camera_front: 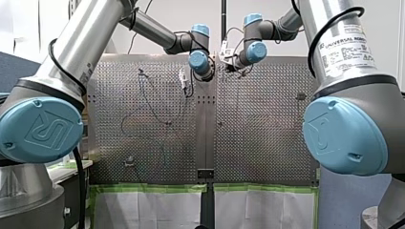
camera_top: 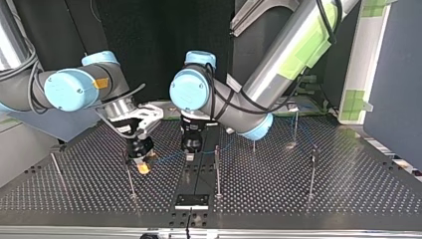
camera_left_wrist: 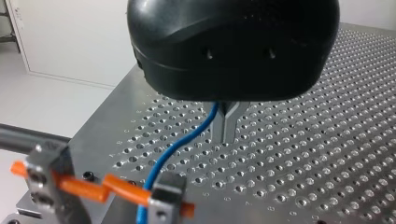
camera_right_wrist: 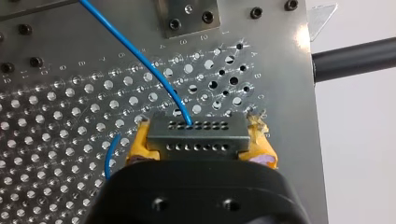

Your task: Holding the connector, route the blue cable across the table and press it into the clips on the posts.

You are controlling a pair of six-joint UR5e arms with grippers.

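Right gripper (camera_right_wrist: 198, 136) clamps the connector (camera_right_wrist: 196, 133) over the perforated table (camera_right_wrist: 70, 116); white wall (camera_left_wrist: 70, 42) beyond.

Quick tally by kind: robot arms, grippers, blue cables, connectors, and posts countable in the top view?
Silver robot arms with blue joint caps: 2
Two-finger grippers: 2 (my left gripper, my right gripper)
Thin blue cable: 1
Grey multi-hole connector: 1
Thin upright metal posts, as far as the top view shows: 6
Total: 12

Soft even light, glints on the perforated table (camera_right_wrist: 56, 112), dark backdrop in top view, wrist-view foregrounds blurred
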